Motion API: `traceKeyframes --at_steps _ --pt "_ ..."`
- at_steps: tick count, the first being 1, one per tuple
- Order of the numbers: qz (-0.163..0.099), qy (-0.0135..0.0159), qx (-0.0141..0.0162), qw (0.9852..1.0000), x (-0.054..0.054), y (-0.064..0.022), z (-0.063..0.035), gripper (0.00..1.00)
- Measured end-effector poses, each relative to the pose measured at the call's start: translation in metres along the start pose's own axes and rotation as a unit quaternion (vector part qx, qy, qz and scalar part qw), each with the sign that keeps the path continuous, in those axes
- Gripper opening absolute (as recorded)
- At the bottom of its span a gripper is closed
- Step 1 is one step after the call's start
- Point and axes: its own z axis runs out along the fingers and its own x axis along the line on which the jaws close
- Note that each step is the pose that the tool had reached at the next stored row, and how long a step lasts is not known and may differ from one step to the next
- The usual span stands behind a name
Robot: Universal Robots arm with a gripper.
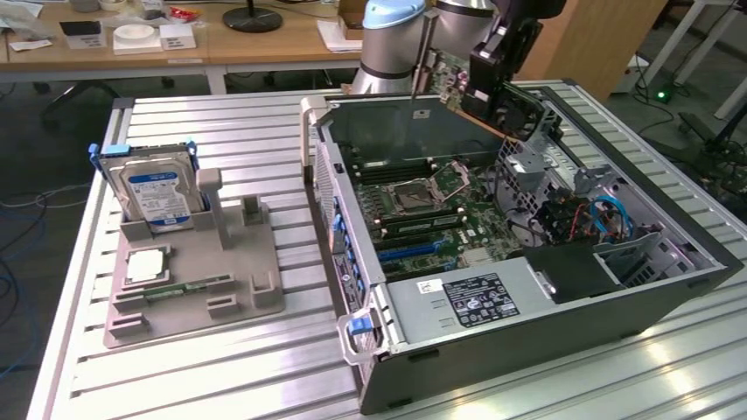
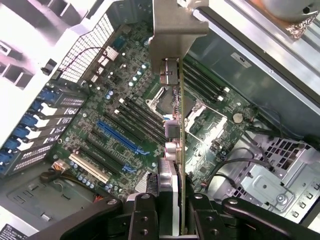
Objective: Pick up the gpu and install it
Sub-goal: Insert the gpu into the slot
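- Exterior view: my tool (image 1: 505, 57) is clamped on the gpu (image 1: 513, 103), holding it above the far end of the open case (image 1: 526, 346) on the counter (image 1: 210, 376).
- Wrist view: the card hangs edge-on over the motherboard (image 2: 100, 100), clear of it, bracket (image 2: 172, 25) end leading.
- My call: the card edge looks skewed to the blue slot (image 2: 122, 137). Square it, keep it plumb, go slow.

I'm looking into a robotics lab: a slatted aluminium workbench (image 1: 210, 376) carries an opened computer tower (image 1: 526, 350) and a grey parts fixture (image 1: 222, 262), a robot arm's base (image 1: 391, 52) stands at top centre, and cluttered wooden desks (image 1: 268, 48) fill the upper left.
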Motion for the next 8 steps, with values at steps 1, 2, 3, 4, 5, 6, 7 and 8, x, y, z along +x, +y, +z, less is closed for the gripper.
traceKeyframes --at_steps 1,2,3,4,5,6,7,8 --pt "-0.003 0.0001 -0.0001 1.0000 0.0000 0.0000 0.0000 0.28" --pt "-0.006 0.0001 -0.0002 1.0000 0.0000 0.0000 0.0000 0.28" --pt "-0.009 0.0002 -0.0003 1.0000 0.0001 -0.0001 0.0000 0.28" --pt "-0.012 0.0003 -0.0003 0.9999 0.0001 -0.0001 0.0000 0.28" --pt "-0.015 0.0003 -0.0004 0.9999 0.0001 -0.0001 0.0000 0.28" --pt "-0.018 0.0004 -0.0005 0.9998 0.0001 -0.0001 0.0000 0.28" --pt "-0.021 0.0004 -0.0006 0.9998 0.0001 -0.0002 0.0000 0.28" --pt "-0.024 0.0005 -0.0006 0.9997 0.0001 -0.0002 0.0000 0.28"
